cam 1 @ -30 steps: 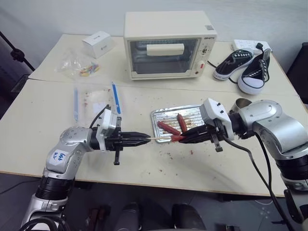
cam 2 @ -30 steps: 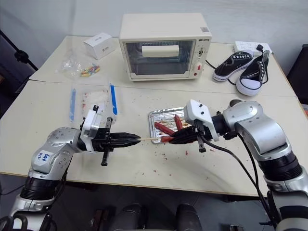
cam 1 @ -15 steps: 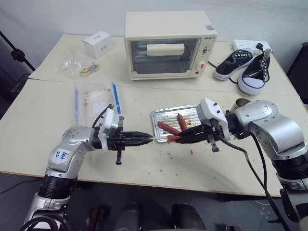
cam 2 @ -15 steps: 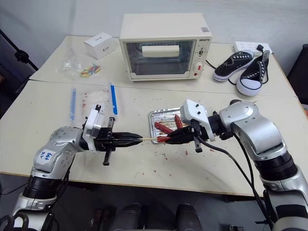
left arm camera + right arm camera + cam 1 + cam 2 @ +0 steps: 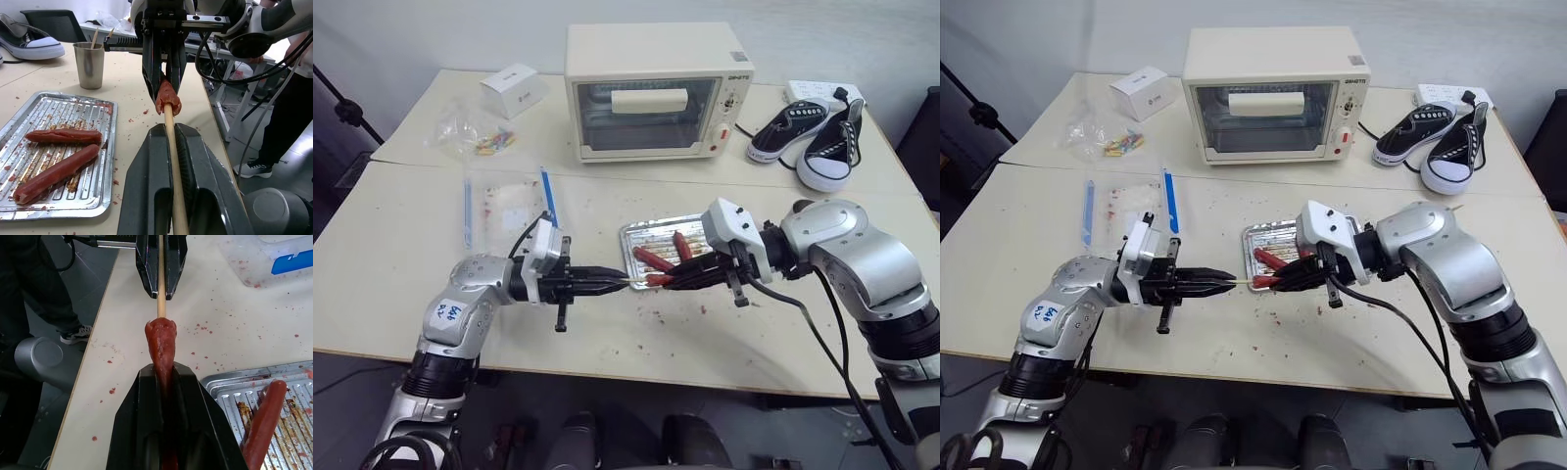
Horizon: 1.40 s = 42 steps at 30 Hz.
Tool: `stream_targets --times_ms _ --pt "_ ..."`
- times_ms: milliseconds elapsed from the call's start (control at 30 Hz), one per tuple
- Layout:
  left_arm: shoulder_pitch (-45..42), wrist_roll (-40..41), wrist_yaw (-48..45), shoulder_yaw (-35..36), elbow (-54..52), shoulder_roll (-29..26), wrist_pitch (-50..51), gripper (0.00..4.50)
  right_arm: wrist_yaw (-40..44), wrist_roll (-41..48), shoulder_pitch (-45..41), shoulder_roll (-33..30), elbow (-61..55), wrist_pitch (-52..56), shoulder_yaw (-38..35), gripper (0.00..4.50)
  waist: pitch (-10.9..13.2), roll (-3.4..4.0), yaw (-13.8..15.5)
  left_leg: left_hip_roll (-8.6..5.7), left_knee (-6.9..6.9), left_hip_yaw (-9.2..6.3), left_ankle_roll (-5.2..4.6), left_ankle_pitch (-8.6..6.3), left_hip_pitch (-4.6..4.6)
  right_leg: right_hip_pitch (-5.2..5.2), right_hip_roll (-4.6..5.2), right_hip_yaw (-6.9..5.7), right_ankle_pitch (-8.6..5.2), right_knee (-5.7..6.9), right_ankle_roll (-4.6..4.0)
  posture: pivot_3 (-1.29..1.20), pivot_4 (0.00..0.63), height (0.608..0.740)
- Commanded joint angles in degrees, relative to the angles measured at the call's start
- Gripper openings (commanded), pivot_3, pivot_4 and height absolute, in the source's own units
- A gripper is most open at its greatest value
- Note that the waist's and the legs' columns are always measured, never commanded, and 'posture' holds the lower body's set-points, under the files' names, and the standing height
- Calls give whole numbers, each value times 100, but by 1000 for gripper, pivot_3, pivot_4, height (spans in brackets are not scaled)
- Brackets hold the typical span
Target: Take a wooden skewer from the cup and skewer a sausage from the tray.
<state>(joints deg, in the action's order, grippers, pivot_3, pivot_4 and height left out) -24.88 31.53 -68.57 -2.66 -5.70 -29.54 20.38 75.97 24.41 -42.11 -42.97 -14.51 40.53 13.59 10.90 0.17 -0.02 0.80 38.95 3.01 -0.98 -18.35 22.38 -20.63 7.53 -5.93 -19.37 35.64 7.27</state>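
Above the near edge of the table point(image 5: 401, 284), just in front of the tray point(image 5: 631, 235), the two grippers face each other tip to tip. The left gripper point(image 5: 615, 283) points level toward the right one, its black fingers point(image 5: 151, 186) clamped together on the wooden skewer point(image 5: 172, 161), which runs out between them. The skewer's point is buried in the end of the sausage point(image 5: 160, 345), as both wrist views show. The right gripper point(image 5: 1279, 284) tilts a little downward toward the left one and is closed on that reddish-brown sausage, whose free end sticks out past the fingertips and meets the stick.

Two more sausages point(image 5: 61, 149) lie in the ridged silver tray among greasy brown crumbs, side by side and slightly angled. The metal cup point(image 5: 89, 64) stands on the table beyond the tray on the right arm's side, with further skewers in it.

Farther back sit a cream toaster oven point(image 5: 656, 93), a small white box point(image 5: 512, 89), a clear bag of coloured bits point(image 5: 475, 135) and a pair of black-and-white sneakers point(image 5: 811, 132). A clear plastic box with two blue clip edges stands on the table to the left of the tray.
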Motion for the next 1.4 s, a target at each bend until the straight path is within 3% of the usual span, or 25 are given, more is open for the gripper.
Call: stream_targets --times_ms 33,167,367,567,633,767,967,1233,1400 --pt "-135 26 -5 -144 -137 188 -111 0 31 175 -132 238 -275 -29 169 68 0 0 0 0 0 0 0 0 0 0 0 0 0 0 0 0 150 740" --pt "-103 75 60 -10 -140 220 -94 0 89 260 -43 143 -311 125 99 68 0 0 3 0 1 0 0 0 0 0 0 0 0 0 0 0 150 740" --pt "101 80 91 330 -122 64 -173 0 220 249 107 -168 -232 -56 -187 1878 1 -1 0 0 1 -1 0 0 1 0 0 0 0 0 0 0 150 740" --pt "470 111 160 663 -218 -106 -276 0 495 542 300 -501 -245 -268 -593 4038 1 -1 -1 2 -1 -2 0 0 0 0 0 -1 0 -1 0 0 150 740" --pt "623 131 242 816 -266 -132 -340 0 470 679 430 -477 -279 -440 -863 4479 1 -1 0 1 0 -2 0 0 0 0 1 0 0 -1 0 0 150 740" --pt "1010 247 683 1336 -415 -72 -427 0 25 838 1092 33 -316 -1645 -1844 4479 1 -3 5 2 0 -4 0 0 0 3 2 -2 0 -2 0 0 150 740" --pt "1449 315 1725 2239 -491 208 -743 0 -1020 1861 2539 779 -792 -1788 -3313 4479 4 -12 74 -1 -3 -10 0 0 0 8 7 -5 0 -6 1 0 150 740" --pt "917 -96 3689 2888 -7 906 -1461 0 -1678 1337 4013 1343 -1560 -2982 -3572 4479 3 -13 148 1 -5 -8 -1 0 -11 16 2 0 2 -1 2 0 150 740" --pt "414 -406 4491 2812 656 1075 -1539 0 -1954 1169 4249 1442 -1575 -3330 -3439 4479 3 -14 142 -5 -6 0 -1 0 -15 15 2 3 2 1 4 0 150 740"
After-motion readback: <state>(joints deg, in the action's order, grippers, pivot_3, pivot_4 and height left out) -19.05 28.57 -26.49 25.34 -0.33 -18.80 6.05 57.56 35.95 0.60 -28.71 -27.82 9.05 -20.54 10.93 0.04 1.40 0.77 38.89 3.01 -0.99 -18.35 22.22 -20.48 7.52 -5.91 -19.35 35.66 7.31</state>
